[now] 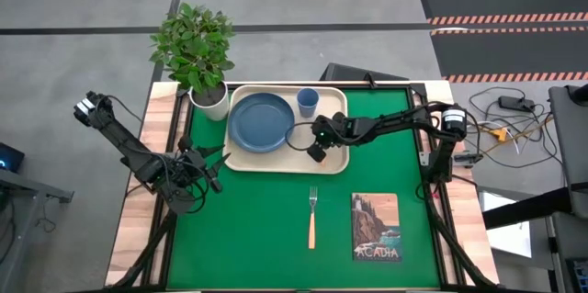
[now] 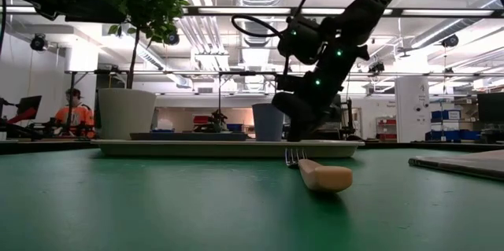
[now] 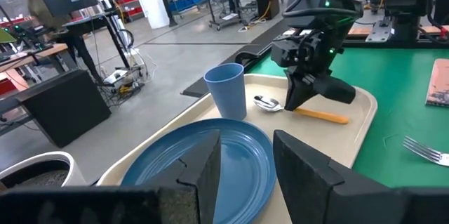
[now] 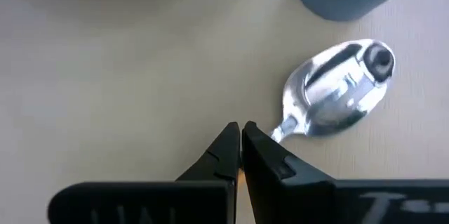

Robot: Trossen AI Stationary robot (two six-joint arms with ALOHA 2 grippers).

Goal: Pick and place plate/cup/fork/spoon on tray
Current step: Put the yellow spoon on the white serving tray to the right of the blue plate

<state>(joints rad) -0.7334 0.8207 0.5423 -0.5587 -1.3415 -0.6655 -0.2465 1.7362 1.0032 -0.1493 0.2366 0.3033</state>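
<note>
The spoon, with a silver metal bowl and a light orange-tan wooden handle, is seen lying on the large cream rectangular tray, just beside the small light-blue handleless cup. The right gripper is positioned over the spoon's neck with its fingers closed together. The round dark slate-blue plate is set on the tray's other half. The wooden-handled fork is left on the green table. The left gripper is held open beside the tray
</note>
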